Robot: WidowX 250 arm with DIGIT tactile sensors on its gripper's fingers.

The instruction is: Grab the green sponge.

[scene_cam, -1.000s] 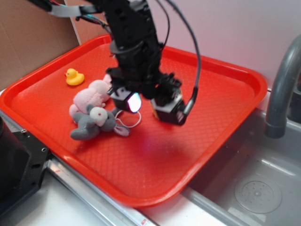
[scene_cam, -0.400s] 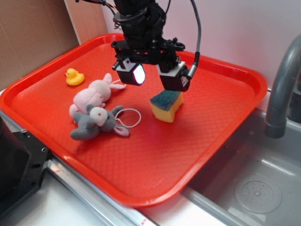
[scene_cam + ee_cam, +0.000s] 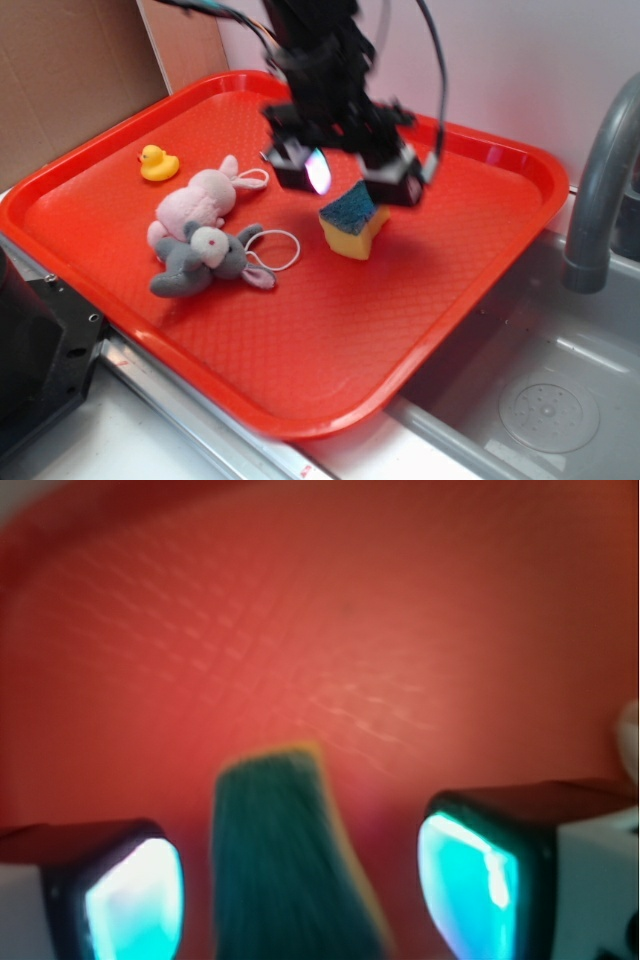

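Note:
The green sponge (image 3: 352, 222) lies on the red tray (image 3: 330, 340), right of the middle, dark green top up over its yellow foam body. My gripper (image 3: 350, 178) hovers open just above and behind it, its black fingers (image 3: 303, 165) spread to either side. In the wrist view the sponge's green top (image 3: 285, 860) shows blurred between the two lit pads (image 3: 135, 900) of the gripper (image 3: 300, 895), with a gap on each side and no contact.
A pink plush rabbit (image 3: 195, 205) and a grey plush (image 3: 200, 258) lie left of the sponge, and a small yellow duck (image 3: 158, 163) sits further left. A sink (image 3: 545, 400) and grey faucet (image 3: 600, 190) are on the right; cardboard (image 3: 60, 80) stands behind on the left.
The gripper moved back at about the same height, uncovering the sponge, then shifted right. It has stayed open. The sponge has not moved since it came into sight.

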